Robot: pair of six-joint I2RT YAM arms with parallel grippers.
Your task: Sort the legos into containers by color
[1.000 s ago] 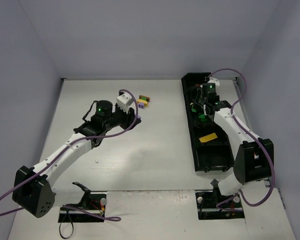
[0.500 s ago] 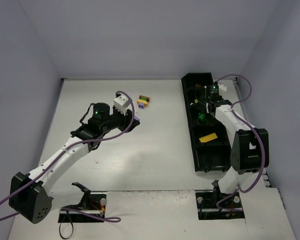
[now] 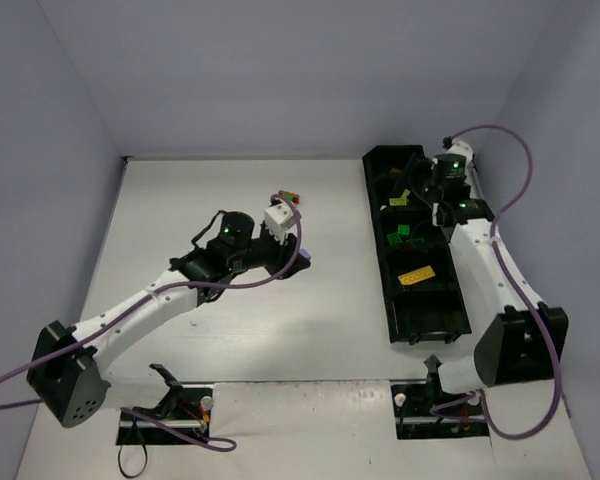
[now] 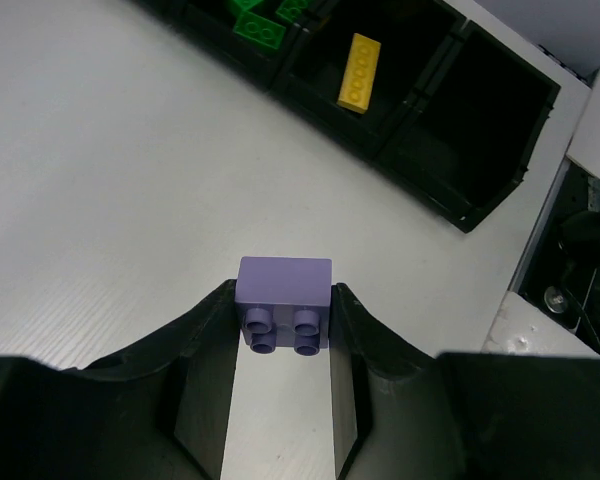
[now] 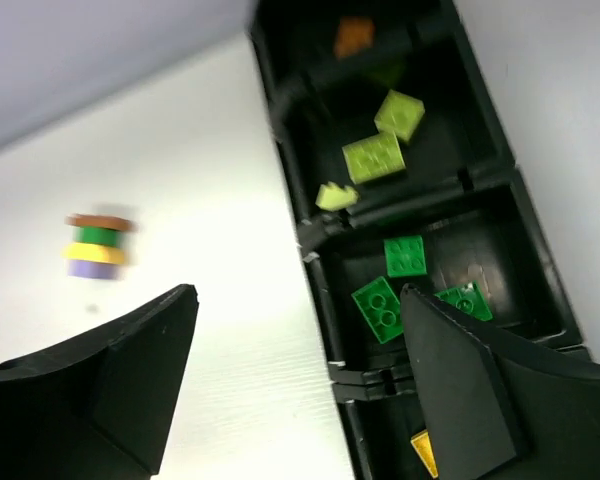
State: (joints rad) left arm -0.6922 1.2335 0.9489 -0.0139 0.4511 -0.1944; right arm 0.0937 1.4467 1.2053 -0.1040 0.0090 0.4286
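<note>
Overhead view looks down across the whole table [image 3: 310,320]; both close wrist views also catch the tray [image 3: 427,318]

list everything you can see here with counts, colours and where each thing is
tray: 1, black, five compartments, table's right side
orange brick: 1, farthest compartment
lime bricks: 3, second compartment
green bricks: at least 3, third compartment
yellow brick: 1, fourth compartment
brick stack: 1, brown, green, yellow, lilac, on table left of tray
lilac brick: 1, in left end effector
table: 1, white
left end effector: shut on lilac brick
right end effector: open, above tray
</note>
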